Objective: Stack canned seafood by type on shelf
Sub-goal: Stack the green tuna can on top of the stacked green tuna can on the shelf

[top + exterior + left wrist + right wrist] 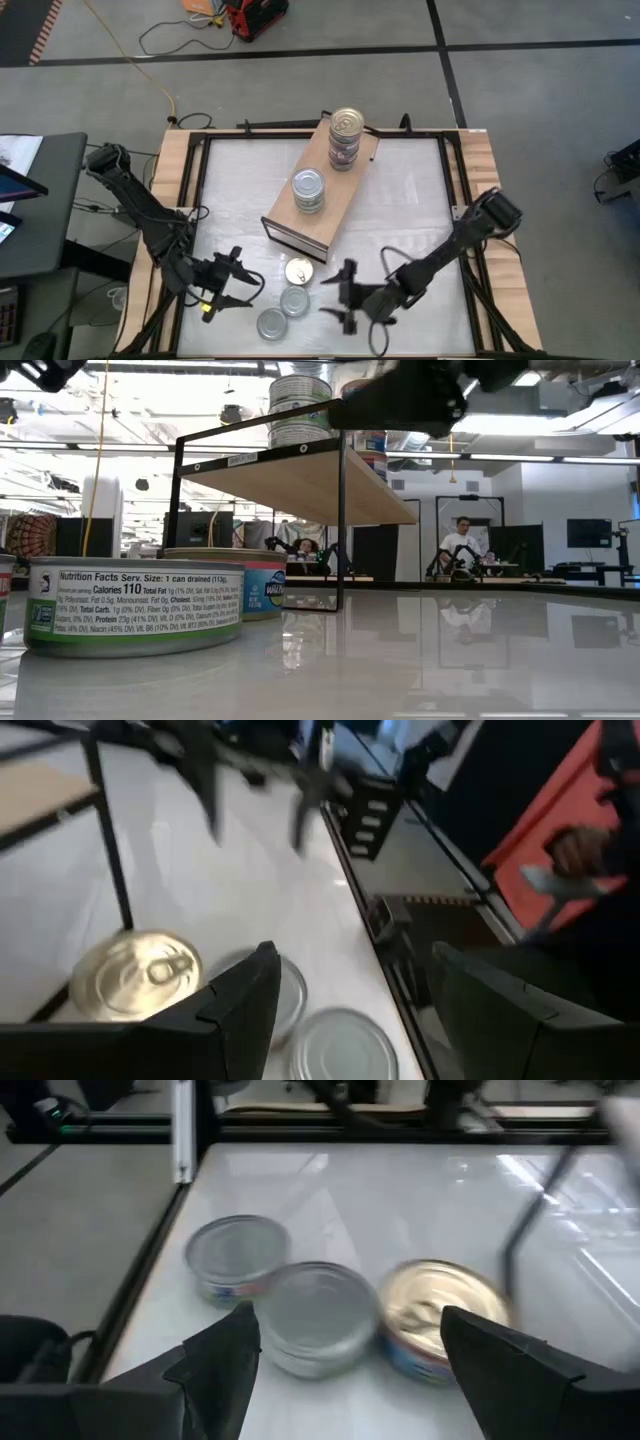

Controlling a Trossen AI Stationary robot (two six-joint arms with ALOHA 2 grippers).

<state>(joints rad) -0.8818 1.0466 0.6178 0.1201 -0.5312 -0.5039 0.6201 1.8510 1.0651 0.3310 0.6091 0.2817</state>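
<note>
Shelf: I see the low light-wood shelf on its thin black metal frame [330,195] lying slantwise across the middle of the white worktop [410,200].
Already shelved: a tall stack of gold-lidded round tins [345,137] stands at the far end of the board, and a shorter stack of silver-lidded tins [309,189] sits nearer its middle.
Loose tins: three flat round metal tins wait at the near edge of the worktop, just off the shelf's near end: one gold pull-tab tin [300,271], one silver-grey tin [294,300] touching it, and a second silver-grey tin [271,323] just beside that one.
Left claw: my left claw [243,283] hangs released and empty just left of the loose tins.
Right claw: my right claw [338,296] is also spread and empty, just right of them, looking at all three.
Handling: I judge these tins stiff, dense for their size and slick on the rim, so they will not crush but may slide on the glossy worktop.
Hold: I would pinch across the round side wall, fingers low and level, starting with an outer tin since the cluster leaves little room between.
</note>
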